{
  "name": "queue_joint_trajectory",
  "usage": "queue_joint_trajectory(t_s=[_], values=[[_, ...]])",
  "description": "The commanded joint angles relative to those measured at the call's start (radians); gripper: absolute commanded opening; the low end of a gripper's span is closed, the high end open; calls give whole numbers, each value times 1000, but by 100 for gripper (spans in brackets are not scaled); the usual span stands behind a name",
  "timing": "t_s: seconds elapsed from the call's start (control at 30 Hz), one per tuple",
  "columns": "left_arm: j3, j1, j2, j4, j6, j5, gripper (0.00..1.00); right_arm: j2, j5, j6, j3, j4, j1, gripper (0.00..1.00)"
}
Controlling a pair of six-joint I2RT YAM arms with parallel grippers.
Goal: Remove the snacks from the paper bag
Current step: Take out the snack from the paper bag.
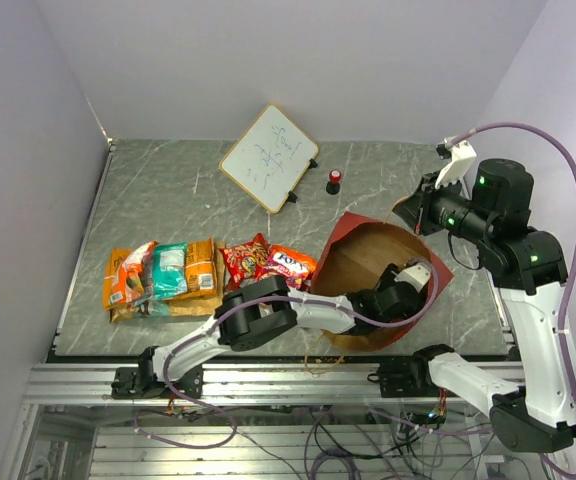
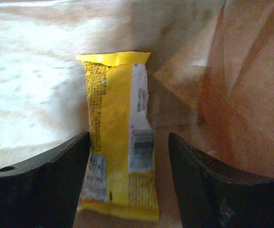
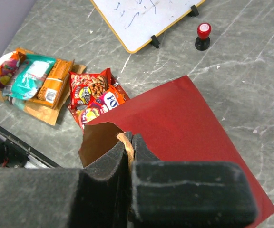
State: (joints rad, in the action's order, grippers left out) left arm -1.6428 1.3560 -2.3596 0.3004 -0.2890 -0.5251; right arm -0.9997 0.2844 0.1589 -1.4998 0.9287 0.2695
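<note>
Black foam fingers [image 3: 103, 171] of the right gripper [image 3: 130, 154] pinch the twisted handle [image 3: 124, 142] of the red paper bag [image 3: 175, 118]. The left gripper [image 2: 127, 137] gapes inside the brown kraft lining, astride a flat, crinkly yellow packet [image 2: 118, 95]. Other packets [image 1: 168, 270] lie at the bag's nine o'clock.

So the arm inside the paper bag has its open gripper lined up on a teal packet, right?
No, the packet is yellow, not teal. The left wrist view shows it between the open fingers of the left gripper, inside the paper bag.
</note>
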Motion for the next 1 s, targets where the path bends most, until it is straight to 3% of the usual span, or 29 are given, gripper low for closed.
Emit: queue_joint_trajectory(t_s=[0.0, 0.3, 0.4, 0.6, 0.97], values=[[-134, -22, -122, -73, -48, 109, 73, 6, 1, -63, -49, 44, 1, 0], [-58, -38, 34, -186, -43, 131, 32, 29, -94, -117, -37, 6, 0, 0], [-13, -41, 125, -239, -64, 170, 23, 39, -108, -120, -26, -37, 0, 0], [40, -41, 277, -397, -96, 223, 15, 83, -176, -110, 56, -115, 0, 0], [130, -41, 563, -615, -83, 338, 14, 106, -315, -90, 133, -234, 1, 0]])
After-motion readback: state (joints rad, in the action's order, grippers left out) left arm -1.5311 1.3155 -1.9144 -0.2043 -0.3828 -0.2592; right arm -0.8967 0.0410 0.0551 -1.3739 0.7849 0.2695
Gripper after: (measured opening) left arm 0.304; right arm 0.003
